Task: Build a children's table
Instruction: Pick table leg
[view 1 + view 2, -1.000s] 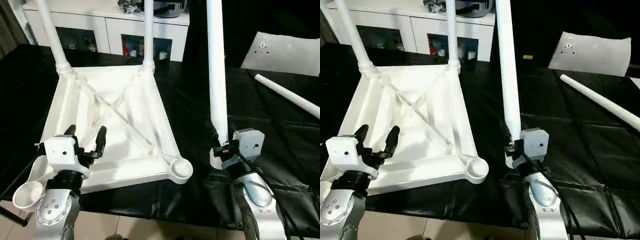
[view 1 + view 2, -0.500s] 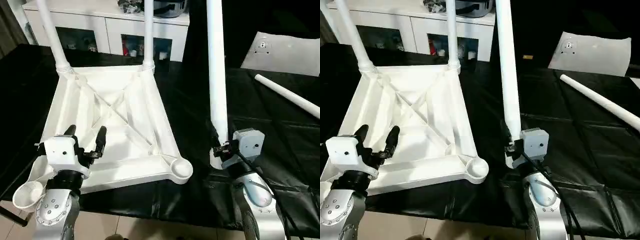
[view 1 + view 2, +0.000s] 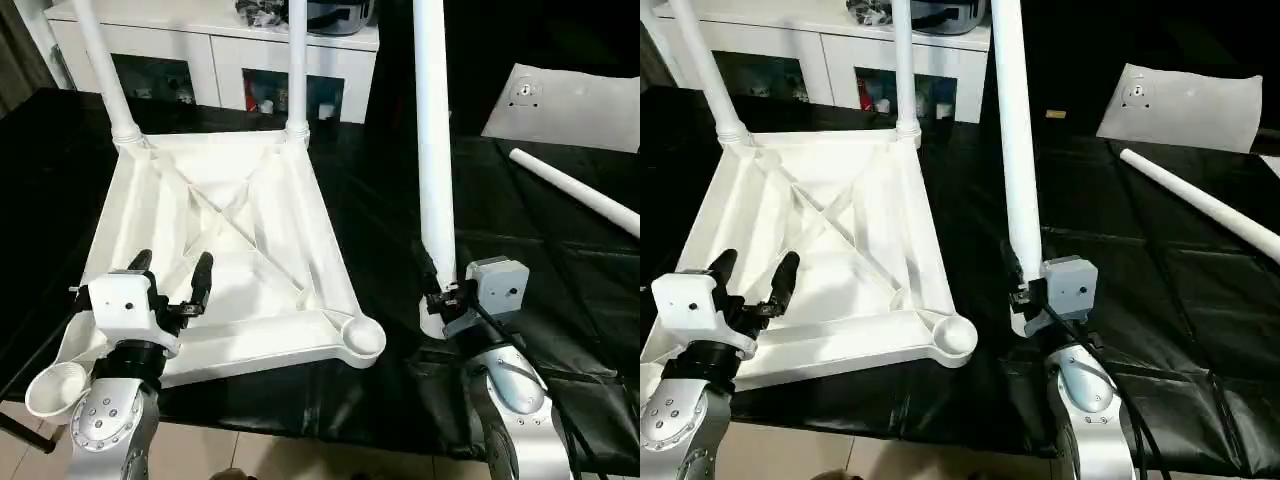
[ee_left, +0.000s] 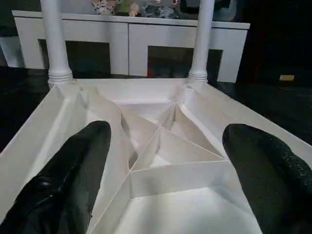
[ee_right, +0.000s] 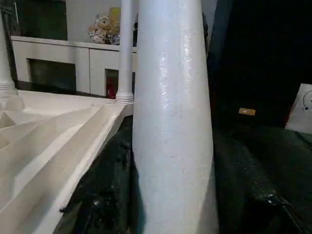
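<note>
**Tabletop upside down, two legs in, a third held upright beside it**

The tabletop (image 3: 225, 250) lies ribs-up on the black table cover (image 3: 560, 300), its near edge close to the cover's front edge. Two legs (image 3: 296, 70) stand in the far corner sockets. The near right socket (image 3: 362, 337) is bare, and so is the near left one (image 3: 52, 385), which hangs past the cover's front edge.

The left gripper (image 3: 170, 270) hovers over the near part of the ribbed underside with its fingers (image 4: 73, 170) spread wide and nothing between them. The right gripper (image 3: 432, 290) pinches the thick lower end of a third leg (image 3: 432, 150), which stands nearly upright on the cover just right of the tabletop, near the bare right socket. A strip of open cover lies between that leg and the tabletop's edge.

A fourth leg (image 3: 575, 190) lies loose at the far right, well apart from the rest. Beyond it sits a white panel (image 3: 570, 105). A white cabinet (image 3: 215, 50) stands behind the table.
</note>
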